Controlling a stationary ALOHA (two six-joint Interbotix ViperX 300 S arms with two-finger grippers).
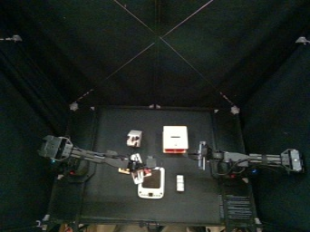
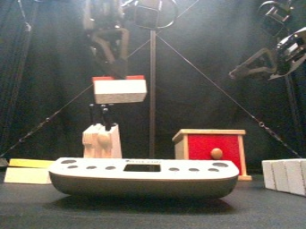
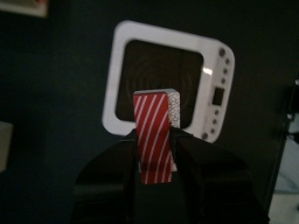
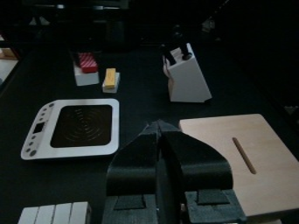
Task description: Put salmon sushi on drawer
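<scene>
**You hold the sushi in the air above the induction cooktop, not yet at the drawer.**
Your left gripper (image 3: 155,162) is clamped on the salmon sushi (image 3: 155,140) by its long sides, so the striped top stays visible, and it hangs high over the white induction cooktop. I judge this height lets you pass the knife block (image 2: 102,143). The drawer (image 2: 213,152) has a bare top. Your right gripper (image 4: 167,140), jaws together, waits just beside its edge, so keep away from that side.

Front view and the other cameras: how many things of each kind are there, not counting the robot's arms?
salmon sushi: 1
drawer: 1
white induction cooktop: 1
knife block: 1
yellow block: 1
row of small white pieces: 1
Total: 6
</scene>
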